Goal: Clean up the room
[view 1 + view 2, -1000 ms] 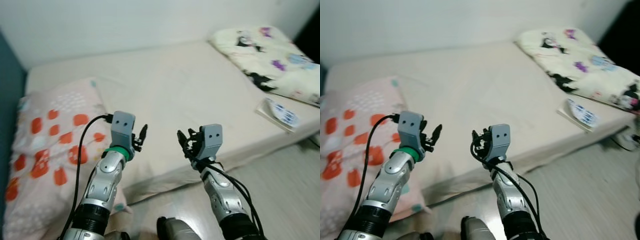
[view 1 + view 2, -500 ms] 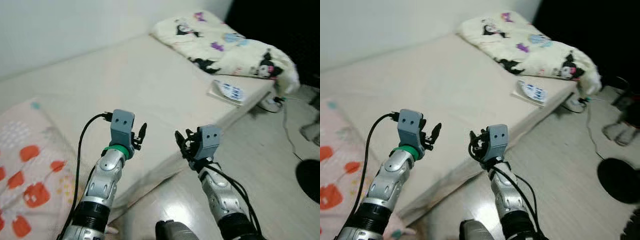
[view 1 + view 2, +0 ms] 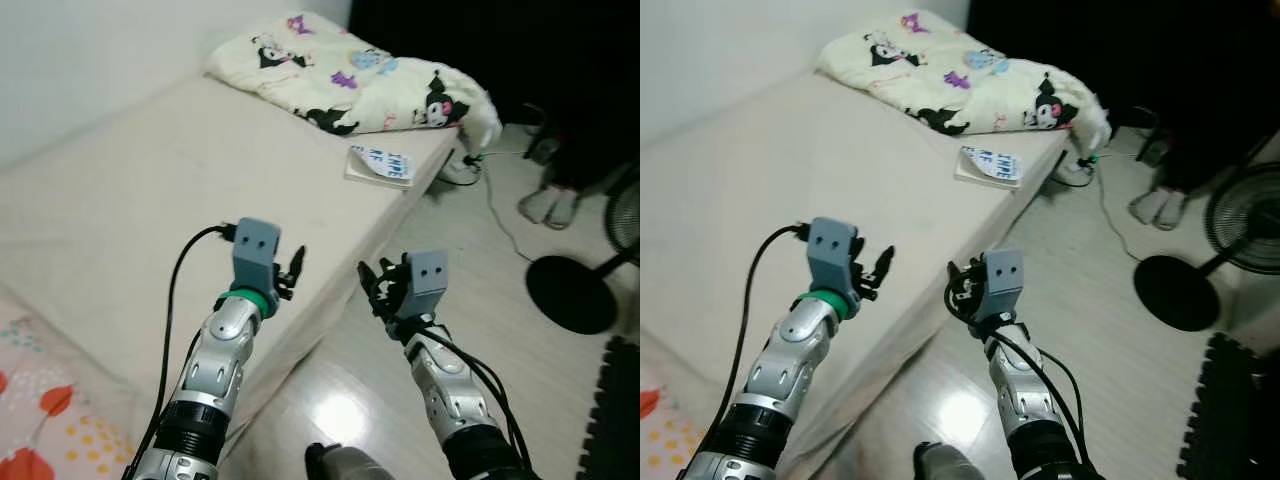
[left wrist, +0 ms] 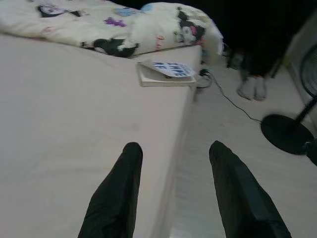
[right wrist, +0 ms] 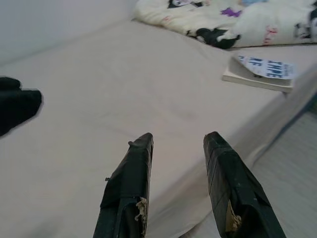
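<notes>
A low bed (image 3: pixel 150 190) with a bare beige mattress sits against a white wall, and the robot stands at its long side edge with both arms raised and nothing held. The left gripper (image 4: pixel 173 148) hovers over that edge with its two black fingers apart; the right gripper (image 5: pixel 176 141) hovers beside it, fingers also apart. A flat book (image 3: pixel 380 163) lies at the mattress's far corner, its end right at the edge, just short of a crumpled cartoon-print blanket (image 3: pixel 350 85) bunched along the far end. Beyond that corner, a cable (image 3: pixel 495 205) trails across the pale floor, near a dark round fan base (image 3: pixel 572 293) and a pair of socks (image 3: pixel 545 207). Likely risks: walking toward the book could snag the cable or bump the fan, and a clumsy grasp could push the book off the edge.
</notes>
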### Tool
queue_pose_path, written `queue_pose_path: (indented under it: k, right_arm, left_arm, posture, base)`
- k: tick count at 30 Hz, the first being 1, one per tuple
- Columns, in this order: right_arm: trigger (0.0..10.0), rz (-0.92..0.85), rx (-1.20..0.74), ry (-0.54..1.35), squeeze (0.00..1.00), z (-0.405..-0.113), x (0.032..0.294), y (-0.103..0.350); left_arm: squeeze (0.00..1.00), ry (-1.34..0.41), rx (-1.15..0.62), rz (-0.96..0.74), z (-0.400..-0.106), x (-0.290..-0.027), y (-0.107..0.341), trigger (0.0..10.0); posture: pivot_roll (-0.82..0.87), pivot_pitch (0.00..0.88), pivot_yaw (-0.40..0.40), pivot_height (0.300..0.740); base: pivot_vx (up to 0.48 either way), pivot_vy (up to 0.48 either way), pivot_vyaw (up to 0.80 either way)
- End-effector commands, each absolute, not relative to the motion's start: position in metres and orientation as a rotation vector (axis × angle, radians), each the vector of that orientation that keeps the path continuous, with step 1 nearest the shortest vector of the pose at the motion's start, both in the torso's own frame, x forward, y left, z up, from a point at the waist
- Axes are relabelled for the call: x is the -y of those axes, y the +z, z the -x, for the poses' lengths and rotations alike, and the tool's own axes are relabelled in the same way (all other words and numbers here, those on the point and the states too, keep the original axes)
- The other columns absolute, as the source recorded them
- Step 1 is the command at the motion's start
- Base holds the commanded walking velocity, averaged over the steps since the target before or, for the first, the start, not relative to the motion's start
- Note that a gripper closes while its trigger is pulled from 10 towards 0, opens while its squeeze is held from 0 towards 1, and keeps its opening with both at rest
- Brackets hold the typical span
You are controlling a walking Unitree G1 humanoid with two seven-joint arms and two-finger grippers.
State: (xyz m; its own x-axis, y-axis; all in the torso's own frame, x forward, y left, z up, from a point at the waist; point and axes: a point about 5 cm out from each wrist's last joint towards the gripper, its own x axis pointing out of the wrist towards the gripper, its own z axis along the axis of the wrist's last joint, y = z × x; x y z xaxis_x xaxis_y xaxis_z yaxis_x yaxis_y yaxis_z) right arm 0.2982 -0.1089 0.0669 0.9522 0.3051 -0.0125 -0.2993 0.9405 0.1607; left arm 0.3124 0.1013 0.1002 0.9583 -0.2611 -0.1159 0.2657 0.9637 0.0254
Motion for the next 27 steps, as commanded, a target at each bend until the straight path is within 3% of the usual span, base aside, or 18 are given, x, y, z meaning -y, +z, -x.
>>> queue_pose_path:
  k: [1, 27]
  right_arm:
    - [10.0, -0.165, -0.064, 0.301, 0.0, -0.2942, 0.1094, 0.0596]
    - [10.0, -0.169, -0.069, 0.299, 0.0, -0.295, 0.1078, 0.0575]
  left_arm:
    - [0.0, -0.267, -0.139, -0.05, -0.3108, -0.1026, 0.0946, 10.0]
    - [0.0, -0.282, -0.149, -0.126, -0.3115, -0.1081, 0.0923, 10.0]
  posture:
    - [-0.03, 0.022, 0.003, 0.74]
    - [-0.03, 0.016, 0.011, 0.74]
  base:
    - [0.0, 0.0, -0.8]
    - [0.0, 0.0, -0.8]
